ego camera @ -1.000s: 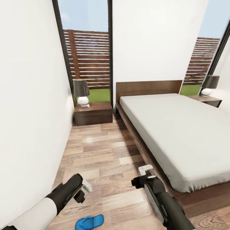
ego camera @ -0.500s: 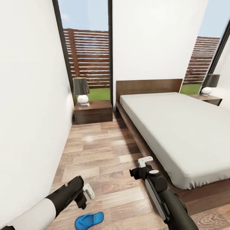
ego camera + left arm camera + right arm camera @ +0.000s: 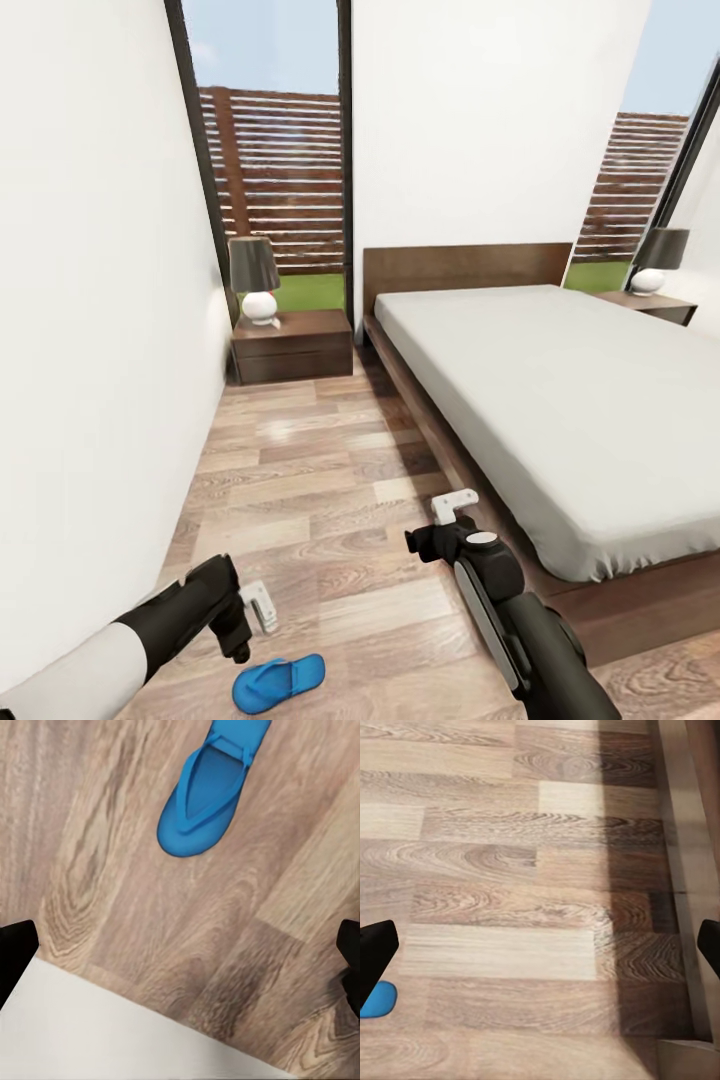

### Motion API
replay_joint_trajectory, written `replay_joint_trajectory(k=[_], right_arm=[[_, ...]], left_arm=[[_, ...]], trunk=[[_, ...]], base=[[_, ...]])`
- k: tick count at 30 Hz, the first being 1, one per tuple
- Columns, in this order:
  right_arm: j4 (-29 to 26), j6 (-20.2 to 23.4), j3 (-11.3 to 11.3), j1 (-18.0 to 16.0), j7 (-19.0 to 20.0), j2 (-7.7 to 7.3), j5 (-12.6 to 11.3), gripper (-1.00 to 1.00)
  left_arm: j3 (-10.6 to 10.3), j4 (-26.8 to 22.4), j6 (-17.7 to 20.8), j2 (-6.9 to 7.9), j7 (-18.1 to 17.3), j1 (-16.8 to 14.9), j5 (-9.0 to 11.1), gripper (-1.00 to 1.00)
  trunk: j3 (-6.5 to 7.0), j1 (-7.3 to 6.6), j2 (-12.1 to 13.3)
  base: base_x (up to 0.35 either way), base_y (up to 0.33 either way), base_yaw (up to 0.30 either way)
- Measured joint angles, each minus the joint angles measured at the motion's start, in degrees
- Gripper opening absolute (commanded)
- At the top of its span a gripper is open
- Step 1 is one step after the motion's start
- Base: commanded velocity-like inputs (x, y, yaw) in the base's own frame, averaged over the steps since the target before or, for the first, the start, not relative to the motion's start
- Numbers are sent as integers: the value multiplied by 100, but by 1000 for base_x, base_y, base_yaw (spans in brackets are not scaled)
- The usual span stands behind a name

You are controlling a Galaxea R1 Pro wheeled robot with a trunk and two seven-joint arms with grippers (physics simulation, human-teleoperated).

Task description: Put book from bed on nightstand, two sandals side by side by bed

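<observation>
Bedroom (image 3: 480, 120) with wood-plank floor (image 3: 320, 470), bed (image 3: 560, 400) on the right, a nightstand (image 3: 292, 346) at each side of the headboard — far one (image 3: 650, 305) past the mattress. One blue sandal (image 3: 279, 682) lies flat on the floor near the left wall, well apart from the bed. Left gripper (image 3: 258, 607) hangs well above the floor, off to one side of it, jaws spread, nothing held. Right gripper (image 3: 455, 503) beside the bed frame — fingers wide apart, empty.
</observation>
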Motion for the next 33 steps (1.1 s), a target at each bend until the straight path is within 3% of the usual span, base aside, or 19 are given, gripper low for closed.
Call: replay_joint_trajectory(k=[2, 3, 7, 20, 33], right_arm=[[5, 0, 0, 0, 0, 1, 0, 100], [7, 0, -4, 0, 3, -4, 1, 100], [6, 0, -8, 0, 3, -6, 0, 100], [5, 0, -3, 0, 6, -7, 4, 100], [-22, -5, 0, 0, 6, -5, 8, 100]], left_arm=[[-111, -7, -5, 0, 11, 0, -28, 100], [-298, -17, -9, -14, 56, 1, -68, 100], [-426, -19, -15, -56, 287, 0, -109, 100], [-452, 5, -16, -72, 519, 0, -105, 100], [-454, -26, -107, -95, 530, 9, -62, 100]], trunk=[[-36, 44, -80], [-54, 66, -120], [-126, 154, -281], [-359, 439, -802], [-647, 474, -821]], base=[[0, 0, 0], [0, 0, 0], [0, 0, 0], [0, 0, 0], [0, 0, 0]])
